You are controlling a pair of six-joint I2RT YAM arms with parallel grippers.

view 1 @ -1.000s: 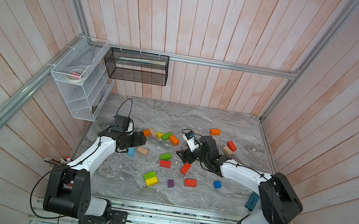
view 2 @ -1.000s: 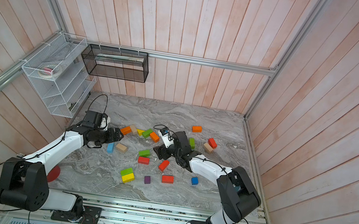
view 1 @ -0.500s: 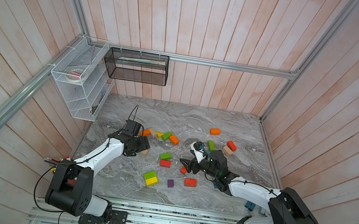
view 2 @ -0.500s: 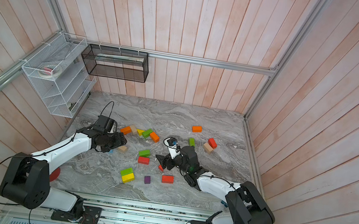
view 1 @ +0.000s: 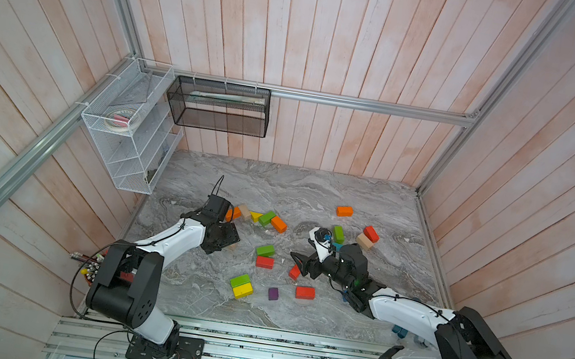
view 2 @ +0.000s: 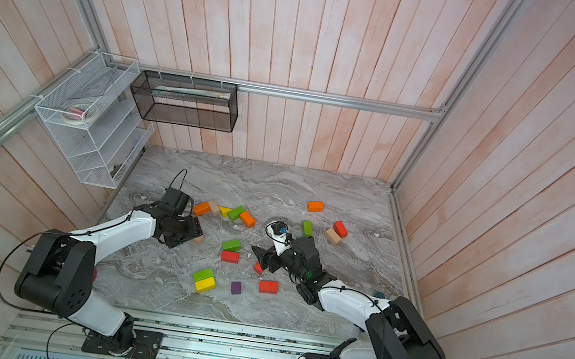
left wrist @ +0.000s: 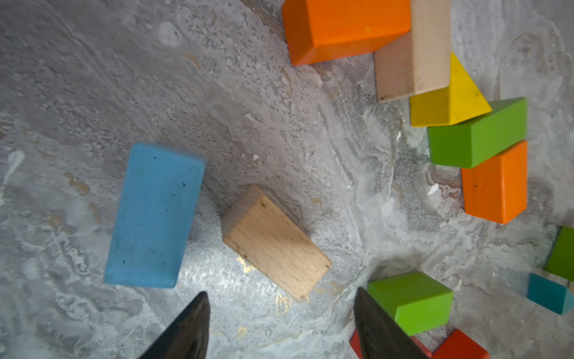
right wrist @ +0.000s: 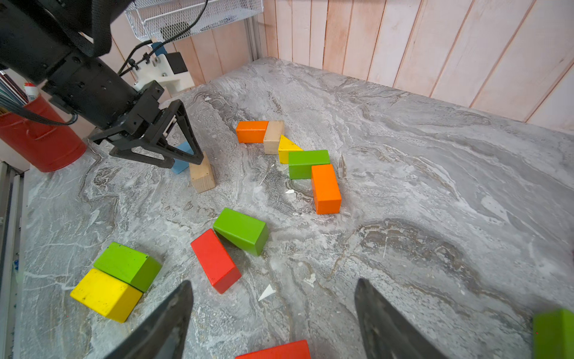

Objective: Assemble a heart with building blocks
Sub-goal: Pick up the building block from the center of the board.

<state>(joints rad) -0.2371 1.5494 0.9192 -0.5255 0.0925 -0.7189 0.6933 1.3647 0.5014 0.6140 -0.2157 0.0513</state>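
Overhead, in both top views, the left claw (view 2: 192,232) hides most of a tan block (view 2: 198,240), which peeks out at its 4 o'clock. A small red block (view 1: 294,272) lies just at 6 o'clock of the right claw (view 1: 298,264). At 10 o'clock of the table (view 1: 277,186), a white wire rack (view 1: 124,162) holds a tape roll (view 1: 119,119).

The left wrist view shows the left jaws apart, with the tan block's near corner between the tips. The right wrist view shows the right jaws apart and gripping nothing, the small red block's edge between them, and a red tin (right wrist: 40,140) beyond.
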